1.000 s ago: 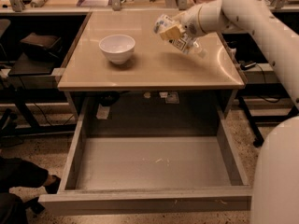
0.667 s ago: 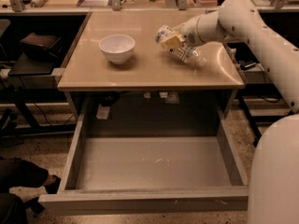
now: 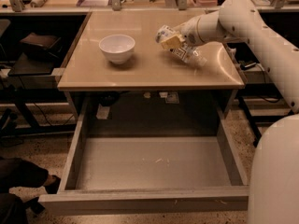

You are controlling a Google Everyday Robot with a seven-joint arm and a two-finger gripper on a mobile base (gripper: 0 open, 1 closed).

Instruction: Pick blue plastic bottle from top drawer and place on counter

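- gripper [image 3: 171,40]: above the right half of the counter [image 3: 145,71], at the end of the white arm [image 3: 247,24] that reaches in from the right; its fingers are opening around the blue plastic bottle [image 3: 189,56].
- blue plastic bottle: tilted, its upper end between the fingers and its body slanting down to the near right of the gripper; whether the low end touches the counter cannot be told.
- white bowl [image 3: 117,48]: on the counter, well left of the bottle.
- top drawer [image 3: 154,164]: pulled out below the near edge.
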